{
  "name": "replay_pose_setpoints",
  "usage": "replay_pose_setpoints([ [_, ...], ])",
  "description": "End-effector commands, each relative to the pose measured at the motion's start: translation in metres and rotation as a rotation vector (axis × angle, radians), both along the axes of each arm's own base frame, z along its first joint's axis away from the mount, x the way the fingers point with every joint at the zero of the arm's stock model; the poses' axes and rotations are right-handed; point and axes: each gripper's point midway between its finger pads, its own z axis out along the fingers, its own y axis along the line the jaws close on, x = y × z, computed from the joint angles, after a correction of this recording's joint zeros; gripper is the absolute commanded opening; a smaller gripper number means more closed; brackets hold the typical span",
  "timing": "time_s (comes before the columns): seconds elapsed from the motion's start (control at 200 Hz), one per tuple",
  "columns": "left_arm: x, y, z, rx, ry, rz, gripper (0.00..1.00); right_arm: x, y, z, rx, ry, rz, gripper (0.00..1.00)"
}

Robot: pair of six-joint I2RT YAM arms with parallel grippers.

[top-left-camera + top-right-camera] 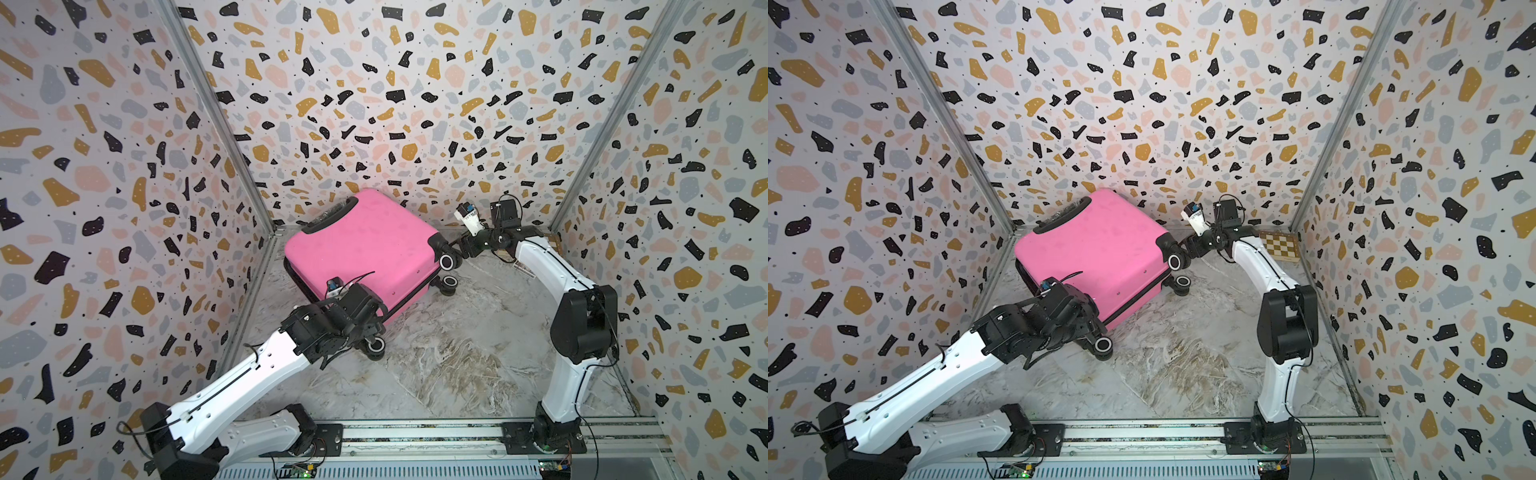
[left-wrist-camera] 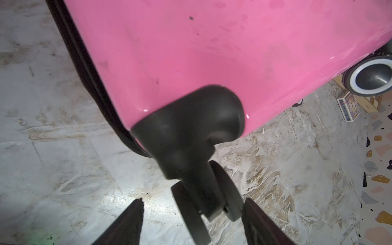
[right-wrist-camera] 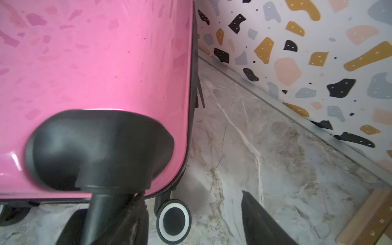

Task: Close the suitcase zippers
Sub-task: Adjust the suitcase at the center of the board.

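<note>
suitcase (image 1: 365,245) lay flat on the marble floor (image 1: 457,357), pushed toward the far left corner, handle (image 1: 332,216) end to the back, wheel end facing my arms

left gripper (image 2: 193,201): jaws wide, straddling the near corner wheel (image 2: 224,191), one side close to it, the other clear, nothing clamped

right gripper (image 3: 193,195): jaws wide too, at the far wheel corner, one finger (image 3: 131,220) hard up beside the caster stem (image 3: 101,212), holding nothing

zippers (image 3: 194,63): black band ran level along the seam, round the shell's sides. A small dark tab (image 3: 200,95) hung off the band on the side facing the back wall, ahead of the right gripper and past its corner; I read that as a pull. Couldn't tell how far the seam was zipped; left wrist view showed band only, no pull

so: pull lay on the right arm's side, travel axis along that far edge, right arm the nearer one. Left looked better placed to brace the case
</note>
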Motion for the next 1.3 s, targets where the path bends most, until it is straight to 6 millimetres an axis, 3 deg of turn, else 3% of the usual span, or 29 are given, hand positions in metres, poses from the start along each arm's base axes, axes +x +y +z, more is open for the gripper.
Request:
replay_pose_setpoints([
  [0.0,0.002,0.000,-0.004,0.016,-0.010,0.002,0.74,-0.059,0.041,0.005,0.062,0.070,0.172,0.71],
  [0.12,-0.001,0.023,-0.012,0.102,-0.010,0.067,0.75,-0.083,0.052,-0.002,0.064,0.083,0.190,0.71],
  [0.325,-0.021,0.095,-0.019,0.360,-0.007,0.273,0.75,-0.105,0.065,-0.012,0.061,0.100,0.217,0.71],
  [0.656,-0.037,0.139,-0.016,0.442,-0.034,0.382,0.76,-0.109,0.061,-0.010,0.057,0.077,0.152,0.71],
  [0.771,-0.036,0.144,-0.021,0.427,-0.027,0.355,0.79,-0.122,0.068,-0.008,0.081,0.092,0.203,0.71],
  [0.836,-0.038,0.156,-0.022,0.447,-0.012,0.377,0.80,-0.131,0.074,-0.010,0.077,0.091,0.223,0.71],
  [0.921,-0.038,0.174,-0.012,0.507,-0.013,0.390,0.80,-0.143,0.082,-0.013,0.074,0.098,0.243,0.71],
  [1.042,-0.034,0.196,0.023,0.636,-0.065,0.390,0.84,-0.160,0.097,-0.014,0.077,0.104,0.275,0.71],
  [1.127,-0.029,0.203,0.051,0.723,-0.107,0.355,0.88,-0.173,0.110,-0.013,0.083,0.108,0.306,0.71],
  [1.207,-0.022,0.197,0.067,0.737,-0.132,0.270,0.89,-0.186,0.124,-0.013,0.093,0.111,0.346,0.70],
  [1.242,-0.018,0.184,0.067,0.690,-0.129,0.176,0.89,-0.192,0.130,-0.012,0.099,0.108,0.360,0.70],
  [1.297,-0.007,0.144,0.064,0.561,-0.159,-0.056,0.86,-0.202,0.140,-0.010,0.111,0.106,0.391,0.70],
])
